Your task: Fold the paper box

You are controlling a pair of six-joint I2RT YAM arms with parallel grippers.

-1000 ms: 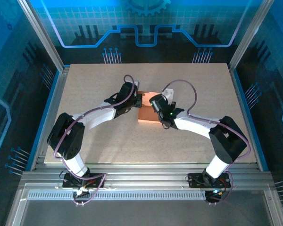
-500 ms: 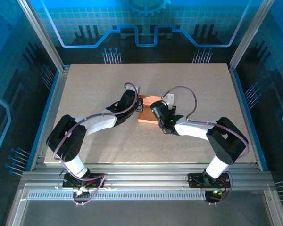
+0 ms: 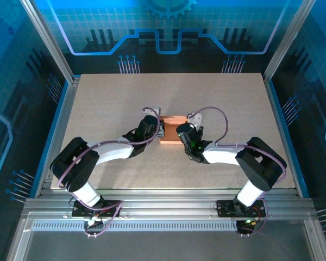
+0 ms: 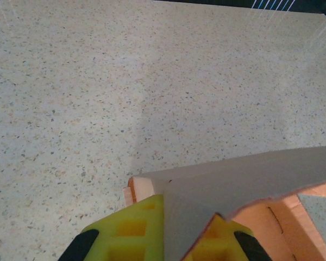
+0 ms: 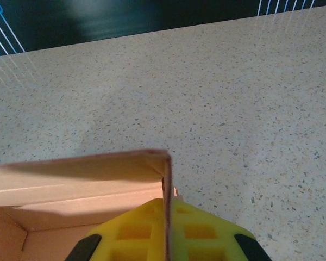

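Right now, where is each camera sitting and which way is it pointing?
Top view: above and behind the robot, looking down at the table; left arm and right arm reach from the bottom to the paper box.
Left wrist: on the left arm, looking across the tabletop; its yellow pads show, left jaws shut on a box flap.
Right wrist: on the right arm, facing the table's far edge; its yellow pads show, right jaws shut on a box wall.
Shared: both wrist views catch the box and tabletop.

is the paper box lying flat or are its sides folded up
Folded up, top open. The paper box shows upright walls meeting at a corner, with the left gripper and right gripper each pinching a wall.
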